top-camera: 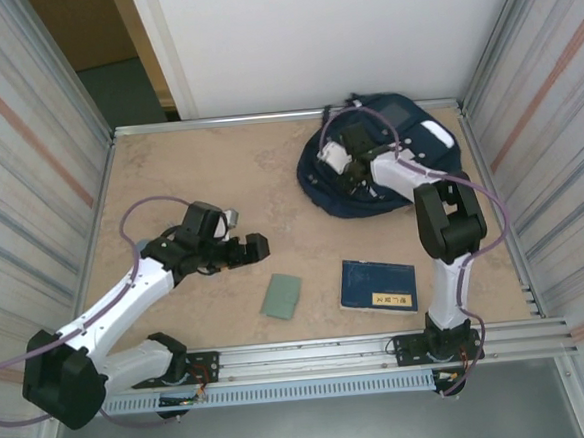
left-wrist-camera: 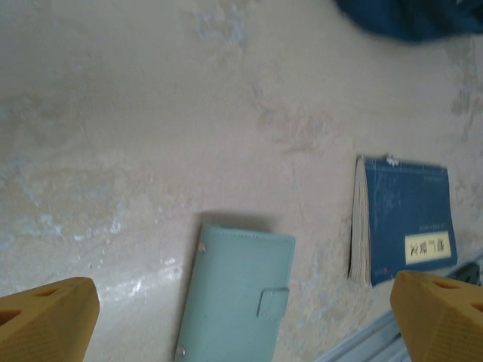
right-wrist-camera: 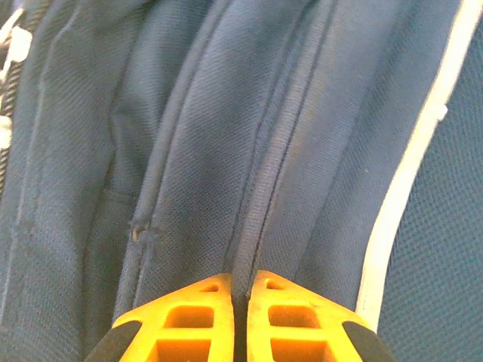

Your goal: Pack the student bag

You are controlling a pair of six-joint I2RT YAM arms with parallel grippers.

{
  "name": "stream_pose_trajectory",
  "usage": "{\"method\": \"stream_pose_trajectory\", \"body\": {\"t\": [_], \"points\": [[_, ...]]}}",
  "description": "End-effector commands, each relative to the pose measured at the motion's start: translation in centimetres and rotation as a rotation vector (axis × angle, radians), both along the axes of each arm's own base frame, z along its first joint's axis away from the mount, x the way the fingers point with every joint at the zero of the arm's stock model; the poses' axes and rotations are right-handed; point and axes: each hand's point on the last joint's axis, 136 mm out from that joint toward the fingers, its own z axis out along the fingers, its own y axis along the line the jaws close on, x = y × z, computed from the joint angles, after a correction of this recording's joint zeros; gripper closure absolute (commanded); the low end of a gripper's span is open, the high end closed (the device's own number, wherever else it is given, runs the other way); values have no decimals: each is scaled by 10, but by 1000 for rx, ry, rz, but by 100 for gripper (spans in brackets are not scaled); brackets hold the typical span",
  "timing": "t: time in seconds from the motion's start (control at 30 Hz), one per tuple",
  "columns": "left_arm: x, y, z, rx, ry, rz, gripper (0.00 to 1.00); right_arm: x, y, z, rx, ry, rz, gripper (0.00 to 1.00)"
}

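table (top-camera: 218, 164) | student bag (top-camera: 429, 141) far right | book (top-camera: 377, 285), wallet (top-camera: 281, 296) near edge

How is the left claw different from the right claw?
The left gripper is wide open and empty; the right gripper is shut, pinching a fold of the student bag. The left gripper hangs over the table by the green wallet; the right gripper sits on the bag. Both have orange fingers.

Bare bench (top-camera: 189, 176) across centre: open passage. Student bag (top-camera: 322, 189) blocks far-right corner, close to the back wall. Near edge: green wallet (top-camera: 280, 296) and blue book (top-camera: 378, 286) lie flat, passable gap between.
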Motion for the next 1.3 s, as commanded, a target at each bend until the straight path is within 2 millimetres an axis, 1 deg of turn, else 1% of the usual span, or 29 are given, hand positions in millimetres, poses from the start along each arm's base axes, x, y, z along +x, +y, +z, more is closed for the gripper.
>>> {"method": "stream_pose_trajectory", "body": {"t": [0.0, 0.07, 0.17, 0.27, 0.33, 0.37, 0.47, 0.57, 0.6, 0.67, 0.73, 0.83, 0.87, 0.9, 0.93, 0.97, 1.0, 1.03, 1.07, 1.1, 1.17, 1.23, 1.27], "points": [[26, 1, 14, -59, -46, 50, 1, -35, 69, 25, 48, -135, 477, 100], [34, 2, 12, -89, -22, 49, 1, -40, 74, 29, 45, -121, 536, 100], [42, 3, 2, -91, 17, 42, 1, -48, 82, 27, -7, -118, 655, 100], [50, -7, -6, -106, 43, 6, 1, -52, 86, 22, -58, -161, 742, 100], [53, -13, -10, -119, 67, -10, 1, -48, 88, 21, -72, -206, 756, 100], [55, -17, -11, -134, 63, -24, 1, -46, 89, 23, -69, -226, 756, 97], [59, -24, -21, -168, 57, -26, 2, -44, 94, 28, -47, -270, 754, 82], [64, -24, -31, -156, 81, -17, 4, -42, 95, 41, -30, -288, 698, 69], [66, -25, -33, -152, 86, -15, 4, -41, 94, 48, -23, -296, 661, 65], [71, -27, -38, -157, 97, 5, 5, -40, 91, 63, 14, -320, 577, 62], [78, -30, -40, -175, 94, 13, 10, -43, 86, 81, 73, -338, 474, 60], [85, -37, -36, -186, 103, 4, 18, -42, 71, 112, 163, -375, 199, 58], [87, -39, -37, -185, 103, 0, 21, -42, 62, 124, 207, -389, 64, 57], [89, -42, -37, -188, 97, -8, 26, -43, 53, 134, 259, -397, -67, 54], [91, -45, -38, -193, 95, -16, 29, -45, 41, 143, 306, -398, -199, 6], [93, -49, -36, -206, 94, -30, 34, -49, 28, 148, 367, -367, -347, 1], [95, -53, -37, -217, 103, -40, 36, -55, 16, 147, 420, -320, -473, 1], [97, -56, -37, -228, 113, -47, 37, -63, 8, 143, 483, -232, -592, 1], [100, -59, -37, -237, 119, -50, 38, -73, 8, 138, 550, -128, -641, 1], [101, -61, -39, -241, 123, -48, 38, -80, 10, 132, 607, -35, -659, 1], [106, -65, -44, -251, 124, -42, 43, -99, 17, 116, 758, 189, -698, 1], [109, -70, -47, -265, 133, -43, 51, -111, 22, 104, 895, 366, -706, 1], [109, -72, -50, -264, 141, -45, 54, -114, 19, 99, 928, 427, -740, 1]]}}
